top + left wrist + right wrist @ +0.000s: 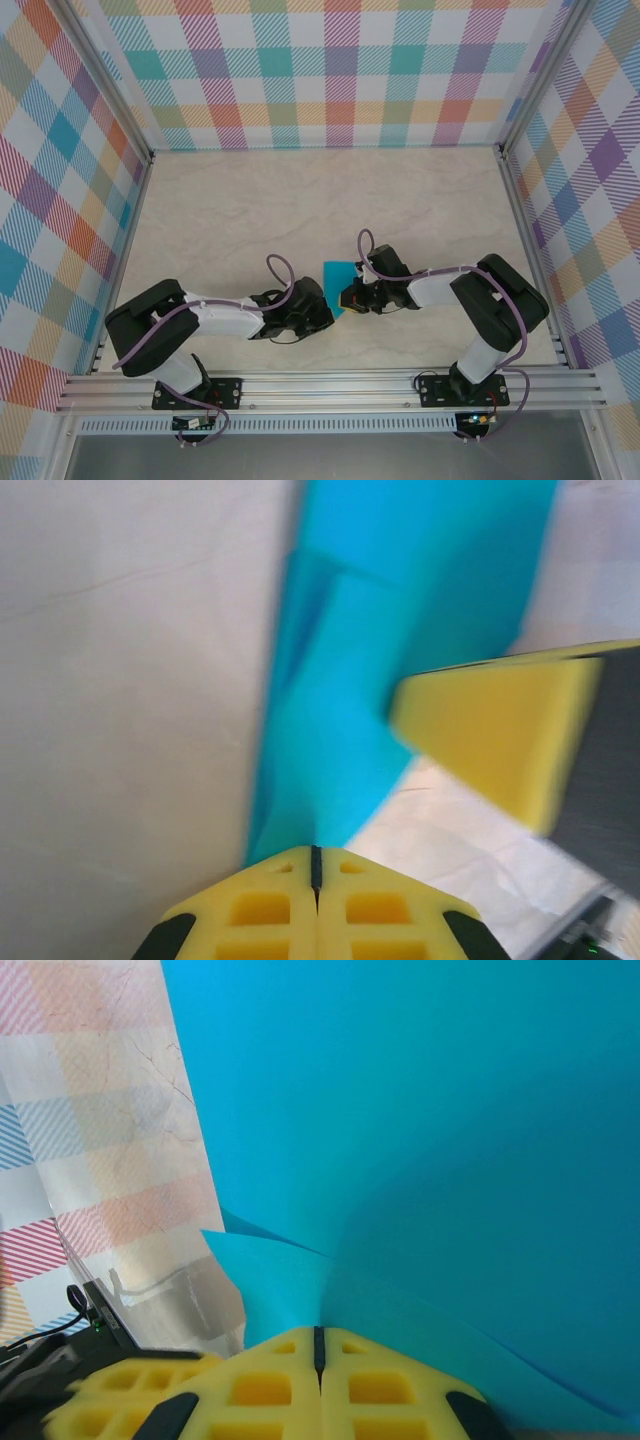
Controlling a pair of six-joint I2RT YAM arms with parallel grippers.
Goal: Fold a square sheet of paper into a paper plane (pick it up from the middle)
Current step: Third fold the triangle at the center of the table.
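The square sheet of paper (341, 275), teal-blue and partly folded into layers, sits between my two grippers near the table's front middle. My left gripper (325, 306) comes at it from the left and my right gripper (347, 296) from the right. In the left wrist view the paper (350, 680) narrows down into the shut left gripper (316, 865), with the right gripper's yellow finger (495, 740) close on the right. In the right wrist view the paper (430, 1130) curves up from the shut right gripper (318, 1338), with a folded flap on its left.
The pale marble-patterned table (300, 200) stretches back to checked walls (330, 70) on three sides. An aluminium rail (330, 385) with both arm bases runs along the near edge. Free room lies behind and beside the grippers.
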